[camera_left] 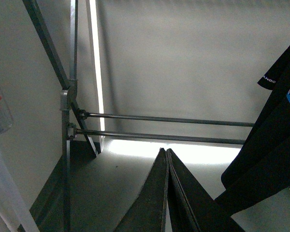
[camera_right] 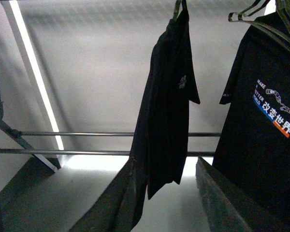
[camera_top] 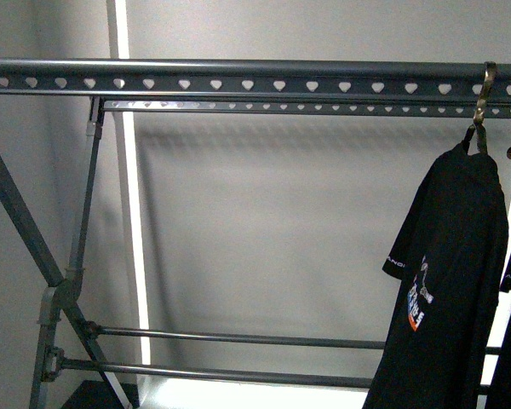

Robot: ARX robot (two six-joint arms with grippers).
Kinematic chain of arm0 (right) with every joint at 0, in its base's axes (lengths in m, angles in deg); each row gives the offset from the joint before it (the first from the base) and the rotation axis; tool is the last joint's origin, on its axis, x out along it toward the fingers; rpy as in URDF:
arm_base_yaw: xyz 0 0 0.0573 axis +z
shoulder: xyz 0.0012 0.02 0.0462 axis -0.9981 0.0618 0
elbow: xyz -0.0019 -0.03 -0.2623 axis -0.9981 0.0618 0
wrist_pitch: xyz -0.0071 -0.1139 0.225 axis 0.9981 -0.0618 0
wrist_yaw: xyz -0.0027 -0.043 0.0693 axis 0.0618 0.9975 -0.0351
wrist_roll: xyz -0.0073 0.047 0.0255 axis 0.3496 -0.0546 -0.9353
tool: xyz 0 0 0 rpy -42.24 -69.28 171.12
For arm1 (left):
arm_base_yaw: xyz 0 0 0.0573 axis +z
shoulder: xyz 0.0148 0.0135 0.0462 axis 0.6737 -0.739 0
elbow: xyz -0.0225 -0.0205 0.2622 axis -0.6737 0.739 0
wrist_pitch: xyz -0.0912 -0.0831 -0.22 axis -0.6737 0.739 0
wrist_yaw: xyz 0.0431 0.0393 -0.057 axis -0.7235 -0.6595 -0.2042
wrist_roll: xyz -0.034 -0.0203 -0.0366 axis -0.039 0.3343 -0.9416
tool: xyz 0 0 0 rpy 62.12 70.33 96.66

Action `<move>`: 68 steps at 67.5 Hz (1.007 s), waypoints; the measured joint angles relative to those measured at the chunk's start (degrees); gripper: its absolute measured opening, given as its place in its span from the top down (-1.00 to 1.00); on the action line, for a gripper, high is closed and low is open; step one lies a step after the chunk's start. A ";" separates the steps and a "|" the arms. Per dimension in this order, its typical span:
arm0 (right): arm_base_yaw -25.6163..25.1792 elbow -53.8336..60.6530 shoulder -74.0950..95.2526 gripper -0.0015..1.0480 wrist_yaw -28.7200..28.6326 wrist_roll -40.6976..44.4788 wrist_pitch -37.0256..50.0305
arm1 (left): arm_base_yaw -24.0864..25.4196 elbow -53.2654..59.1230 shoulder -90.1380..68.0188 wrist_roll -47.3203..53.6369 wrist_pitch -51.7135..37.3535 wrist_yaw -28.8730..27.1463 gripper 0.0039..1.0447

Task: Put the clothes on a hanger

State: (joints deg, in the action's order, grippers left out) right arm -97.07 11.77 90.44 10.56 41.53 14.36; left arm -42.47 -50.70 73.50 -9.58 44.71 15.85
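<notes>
The T-shirt (camera_top: 447, 281) already hangs at the right edge of the frame from the rack's top rail (camera_top: 238, 77). The left gripper (camera_left: 166, 193) has its jaws pressed together and empty; the right gripper (camera_right: 183, 203) has wide, empty jaws. Best to withdraw slowly without brushing the fabric.

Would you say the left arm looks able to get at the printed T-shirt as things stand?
Probably yes. The T-shirt hangs from the rail beside the left pincer, with open space between them. The pincer looks shut, so it would need to open first.
</notes>
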 joint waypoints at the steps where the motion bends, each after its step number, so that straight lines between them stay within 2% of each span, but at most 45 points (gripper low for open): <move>1: 0.48 0.24 -0.31 0.36 0.39 0.11 0.02 | 0.00 0.00 1.22 0.00 1.31 0.00 0.94; 4: 2.01 0.81 -0.92 0.50 2.23 0.24 -0.09 | 0.00 0.00 4.39 -0.02 5.97 0.00 0.94; 5: 3.32 1.11 -1.22 0.57 4.61 0.37 -0.13 | 0.00 0.00 5.97 -0.02 7.82 0.02 0.94; 9: 7.76 1.92 -1.79 0.77 9.14 0.35 -0.13 | 0.00 0.00 8.96 0.00 9.57 -0.04 0.94; 10: 9.25 2.32 -2.08 0.88 9.20 0.39 -0.13 | 0.00 0.00 9.33 0.00 9.77 -0.20 0.94; 13: 9.99 2.58 -2.40 0.98 9.14 0.66 -0.09 | 0.00 0.00 9.49 0.00 9.88 -0.13 0.94; 40: 10.38 7.48 -6.64 0.95 9.92 0.70 0.57 | 0.00 0.00 9.62 0.00 9.97 -0.13 0.94; 68: 10.38 7.52 -6.73 0.95 9.88 0.70 0.57 | 0.00 0.00 9.62 -0.04 9.97 -0.11 0.92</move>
State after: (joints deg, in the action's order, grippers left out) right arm -86.69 19.29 83.70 20.44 42.23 14.93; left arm -42.47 -50.70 83.12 -9.63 54.67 15.75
